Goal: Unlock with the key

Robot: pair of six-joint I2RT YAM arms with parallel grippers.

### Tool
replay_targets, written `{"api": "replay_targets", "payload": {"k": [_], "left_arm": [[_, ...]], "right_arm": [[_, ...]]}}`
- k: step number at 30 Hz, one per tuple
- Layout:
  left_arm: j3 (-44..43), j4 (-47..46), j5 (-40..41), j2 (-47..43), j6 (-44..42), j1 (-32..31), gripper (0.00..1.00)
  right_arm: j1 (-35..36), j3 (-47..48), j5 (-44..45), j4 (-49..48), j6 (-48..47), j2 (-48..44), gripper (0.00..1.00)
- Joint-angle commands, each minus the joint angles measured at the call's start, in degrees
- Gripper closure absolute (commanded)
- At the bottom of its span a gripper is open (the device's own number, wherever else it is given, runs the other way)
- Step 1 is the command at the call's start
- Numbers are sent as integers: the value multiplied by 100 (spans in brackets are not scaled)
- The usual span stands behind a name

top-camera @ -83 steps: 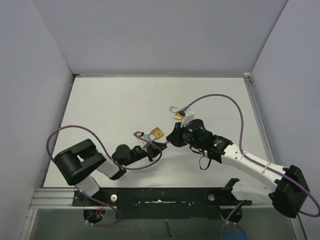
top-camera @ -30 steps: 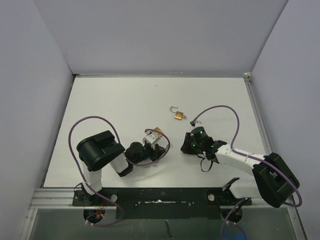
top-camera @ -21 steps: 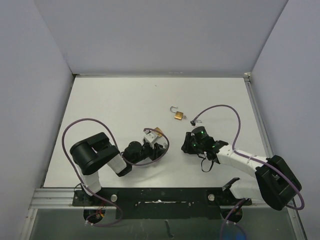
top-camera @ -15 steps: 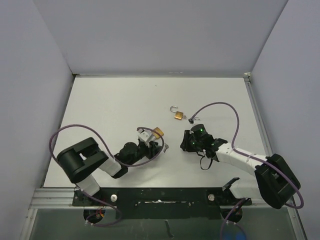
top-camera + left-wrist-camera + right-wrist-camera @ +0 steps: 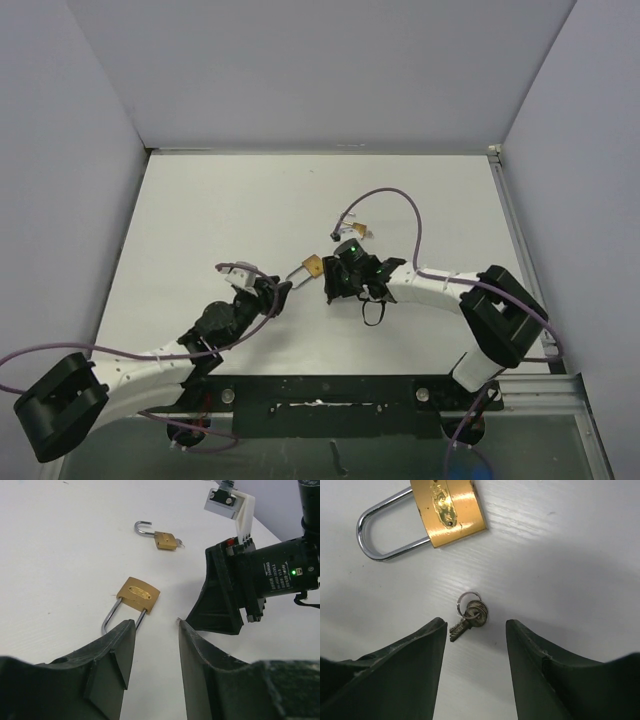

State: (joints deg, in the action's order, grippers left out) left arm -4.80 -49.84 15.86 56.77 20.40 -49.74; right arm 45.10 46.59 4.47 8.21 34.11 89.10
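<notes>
Right wrist view shows the right claw (image 5: 476,625) wide and empty over the keys (image 5: 470,614) on the table (image 5: 570,555) near a brass padlock (image 5: 449,511), the left claw (image 5: 156,625) likewise wide, empty.

We see a brass padlock (image 5: 449,511), shackle shut, lying flat at upper left; small ringed keys (image 5: 471,614) lie apart at centre.

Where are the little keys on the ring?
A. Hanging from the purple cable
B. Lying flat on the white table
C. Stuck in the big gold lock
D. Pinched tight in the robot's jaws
B: the key ring lies flat on the table, just below the big padlock. The jaws stand apart on either side and do not pinch it.
</notes>
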Motion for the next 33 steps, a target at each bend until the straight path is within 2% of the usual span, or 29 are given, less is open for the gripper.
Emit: {"api": "replay_targets", "payload": {"k": [1, 5, 11, 21, 24, 33], "left_arm": [[109, 880, 355, -780, 79, 32, 61], [131, 1236, 362, -1110, 58, 31, 61], [176, 1188, 333, -1129, 68, 34, 61], [190, 819, 269, -706, 86, 25, 61], [160, 754, 227, -576, 110, 26, 61], [85, 533, 125, -263, 130, 17, 61]], "right_arm": [[274, 617, 588, 299, 67, 437, 49], [419, 950, 869, 685, 179, 790, 49], [660, 1229, 1403, 1378, 376, 1064, 52], [700, 837, 1592, 1435, 594, 582, 92], [701, 773, 1708, 1464, 619, 394, 100], [552, 299, 1687, 1302, 963, -623, 100]]}}
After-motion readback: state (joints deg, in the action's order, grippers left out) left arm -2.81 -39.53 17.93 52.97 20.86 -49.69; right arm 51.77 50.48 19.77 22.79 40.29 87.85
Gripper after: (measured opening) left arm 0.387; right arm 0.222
